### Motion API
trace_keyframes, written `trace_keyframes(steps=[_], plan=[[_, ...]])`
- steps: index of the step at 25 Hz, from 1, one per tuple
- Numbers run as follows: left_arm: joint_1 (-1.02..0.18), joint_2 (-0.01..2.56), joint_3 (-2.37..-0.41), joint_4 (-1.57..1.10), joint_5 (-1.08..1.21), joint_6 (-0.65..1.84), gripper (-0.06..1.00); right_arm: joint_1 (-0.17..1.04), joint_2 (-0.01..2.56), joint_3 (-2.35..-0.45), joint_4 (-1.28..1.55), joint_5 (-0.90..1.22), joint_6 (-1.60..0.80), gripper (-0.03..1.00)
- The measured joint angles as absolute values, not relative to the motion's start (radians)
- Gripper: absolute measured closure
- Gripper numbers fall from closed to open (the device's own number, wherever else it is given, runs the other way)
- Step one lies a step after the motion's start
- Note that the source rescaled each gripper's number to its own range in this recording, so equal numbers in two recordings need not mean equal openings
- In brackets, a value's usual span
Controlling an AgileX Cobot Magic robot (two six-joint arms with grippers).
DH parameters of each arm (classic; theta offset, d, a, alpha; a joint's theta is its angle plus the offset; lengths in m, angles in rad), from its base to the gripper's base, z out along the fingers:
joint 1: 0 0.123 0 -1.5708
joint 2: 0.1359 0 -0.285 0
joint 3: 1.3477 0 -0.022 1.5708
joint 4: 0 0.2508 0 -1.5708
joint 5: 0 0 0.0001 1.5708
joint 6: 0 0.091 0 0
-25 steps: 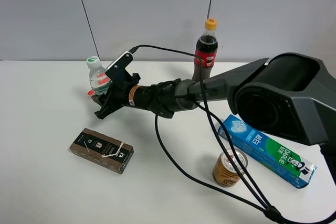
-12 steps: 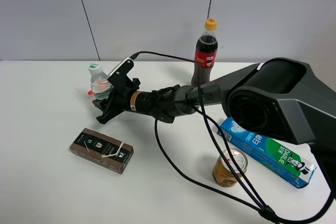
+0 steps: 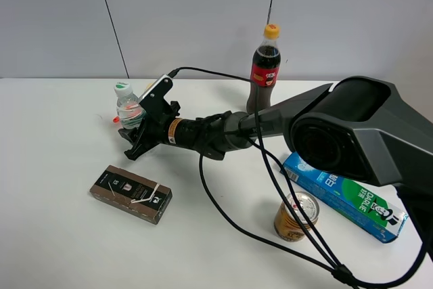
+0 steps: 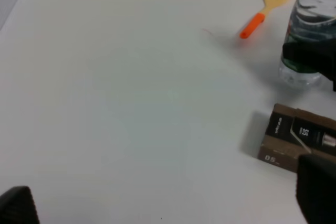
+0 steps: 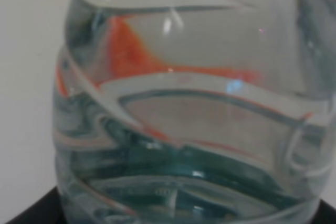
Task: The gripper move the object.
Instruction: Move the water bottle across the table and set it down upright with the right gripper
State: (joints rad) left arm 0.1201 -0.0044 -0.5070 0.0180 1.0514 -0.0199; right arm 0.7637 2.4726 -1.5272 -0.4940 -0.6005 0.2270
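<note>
The small clear water bottle [image 3: 126, 105] with a white-green cap stands upright at the back left of the white table [image 3: 54, 235]. My right gripper [image 3: 135, 128] reaches across from the right, and its black fingers are closed around the bottle's lower body. In the right wrist view the bottle [image 5: 184, 108] fills the frame, with orange showing through it. In the left wrist view the bottle [image 4: 310, 30] has a black finger [image 4: 310, 56] across it. My left gripper [image 4: 165, 203] is open and empty above bare table; it does not show in the exterior high view.
A brown flat box [image 3: 131, 193] lies in front of the bottle. A yellow-and-orange spatula [image 4: 265, 4] lies behind it. A cola bottle [image 3: 265, 65] stands at the back. A can [image 3: 295, 216] and a blue-green carton [image 3: 344, 194] are at the front right. Black cables [image 3: 223, 214] cross the table.
The right gripper and the water bottle have moved slightly down from a second ago. In the last half second almost nothing moved.
</note>
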Motion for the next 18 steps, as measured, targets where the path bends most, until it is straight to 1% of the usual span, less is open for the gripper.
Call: trace_keyframes(steps=[10,11,12,14,15,16,17,18], plan=[[0.12,-0.004,-0.507,0.018,1.051,-0.02,-0.06,0.764,2.473,-1.527,-0.494,-0.601,0.234,0.97],[0.12,-0.004,-0.507,0.018,1.051,-0.02,-0.06,0.764,2.476,-1.527,-0.494,-0.601,0.243,0.91],[0.12,-0.004,-0.507,0.018,1.051,-0.02,-0.06,0.763,2.476,-1.527,-0.494,-0.6,0.256,0.8],[0.12,-0.004,-0.507,0.018,1.051,-0.02,-0.06,0.763,2.476,-1.527,-0.497,-0.594,0.29,0.43],[0.12,-0.004,-0.507,0.018,1.051,-0.02,-0.06,0.763,2.476,-1.527,-0.499,-0.592,0.307,0.27],[0.12,-0.004,-0.507,0.018,1.051,-0.02,-0.06,0.763,2.476,-1.527,-0.503,-0.589,0.326,0.18],[0.12,-0.004,-0.507,0.018,1.051,-0.02,-0.06,0.763,2.476,-1.527,-0.511,-0.583,0.343,0.12],[0.12,-0.004,-0.507,0.018,1.051,-0.02,-0.06,0.763,2.476,-1.527,-0.52,-0.578,0.359,0.08]])
